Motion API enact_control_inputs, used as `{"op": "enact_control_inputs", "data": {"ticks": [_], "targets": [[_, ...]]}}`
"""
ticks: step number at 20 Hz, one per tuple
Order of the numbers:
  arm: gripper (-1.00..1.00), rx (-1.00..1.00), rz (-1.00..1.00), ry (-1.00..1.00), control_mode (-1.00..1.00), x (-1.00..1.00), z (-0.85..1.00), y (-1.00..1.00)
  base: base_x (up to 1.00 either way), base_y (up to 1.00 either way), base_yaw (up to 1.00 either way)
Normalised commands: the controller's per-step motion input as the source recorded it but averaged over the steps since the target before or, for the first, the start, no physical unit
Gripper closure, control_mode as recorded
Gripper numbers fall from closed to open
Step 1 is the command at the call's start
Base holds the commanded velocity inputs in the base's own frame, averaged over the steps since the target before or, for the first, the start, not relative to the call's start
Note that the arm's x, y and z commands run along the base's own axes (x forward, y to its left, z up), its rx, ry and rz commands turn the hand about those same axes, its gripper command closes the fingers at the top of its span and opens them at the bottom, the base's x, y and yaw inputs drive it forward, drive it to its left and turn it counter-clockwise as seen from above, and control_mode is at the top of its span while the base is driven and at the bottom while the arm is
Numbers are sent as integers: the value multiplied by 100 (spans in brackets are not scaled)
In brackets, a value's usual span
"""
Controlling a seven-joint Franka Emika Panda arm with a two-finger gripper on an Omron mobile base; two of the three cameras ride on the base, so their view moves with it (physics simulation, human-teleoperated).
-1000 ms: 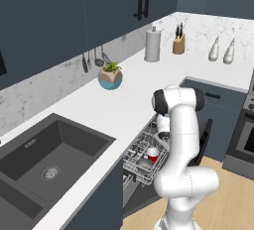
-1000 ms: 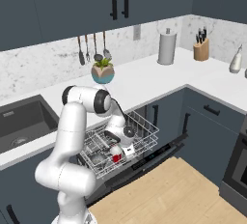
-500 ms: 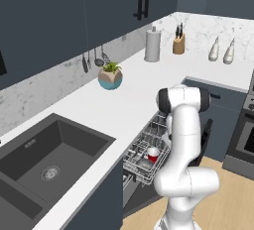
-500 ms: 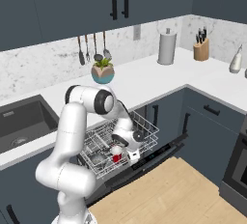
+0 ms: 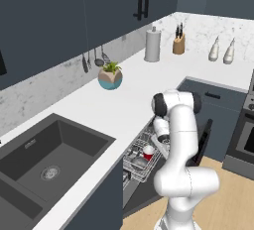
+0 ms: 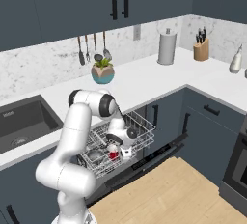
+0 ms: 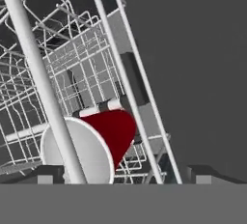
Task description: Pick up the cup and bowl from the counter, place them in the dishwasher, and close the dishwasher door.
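Inside the dishwasher's pulled-out wire rack (image 6: 137, 130), the cup (image 6: 114, 154) stands upright, whitish mouth toward the pincer (image 6: 121, 147) and red base pointing away. The pincer stands wide open just above it, gripping nothing; the bowl (image 6: 95, 156) sits just beside the cup.

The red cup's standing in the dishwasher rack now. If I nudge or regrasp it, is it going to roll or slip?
The cup stands upright in the wire rack, tapered and round, so a nudge would probably slide or tip it. The wires beside it may check that. Its smooth, rigid-looking wall could slip between the fingers unless gripped squarely.
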Motion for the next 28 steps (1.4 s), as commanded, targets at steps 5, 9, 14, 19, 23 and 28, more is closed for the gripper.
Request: {"op": "enact_control_inputs", "data": {"ticks": [5,9,14,19,23,28], "targets": [[-100,13,0,-17,-100,34,-5,100,0,0,0],[-100,19,0,-7,-100,4,58,28,0,0,0],[-100,12,0,-6,-100,-45,100,-21,0,0,0],[-100,7,0,-6,-100,-79,100,-47,0,0,0],[-100,10,0,-4,-100,-83,100,-60,0,0,0],[-100,11,2,-1,-100,-89,100,-79,0,0,0]]}}
